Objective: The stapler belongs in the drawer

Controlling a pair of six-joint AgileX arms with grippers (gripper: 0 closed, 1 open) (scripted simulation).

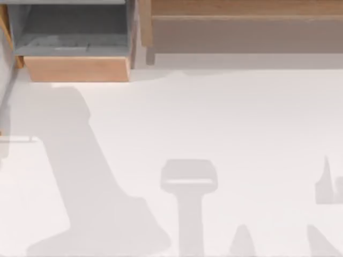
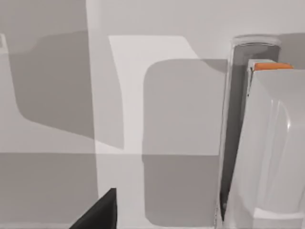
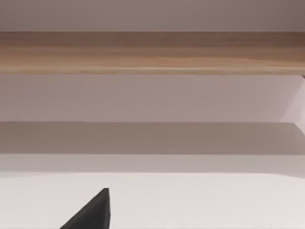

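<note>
Hanging over the white table [image 1: 225,118], the left gripper [image 2: 97,212] shows a dark tip, and just beside it in the left wrist view sits the pale stapler [image 2: 271,143], a dark strip down its side. Whether the left jaws grip it, or how wide either arm's jaws stand, I cannot tell. The right gripper [image 3: 93,212] faces the brown shelf [image 3: 152,52]. At the table's far left, the drawer [image 1: 77,68] stands pulled open.
</note>
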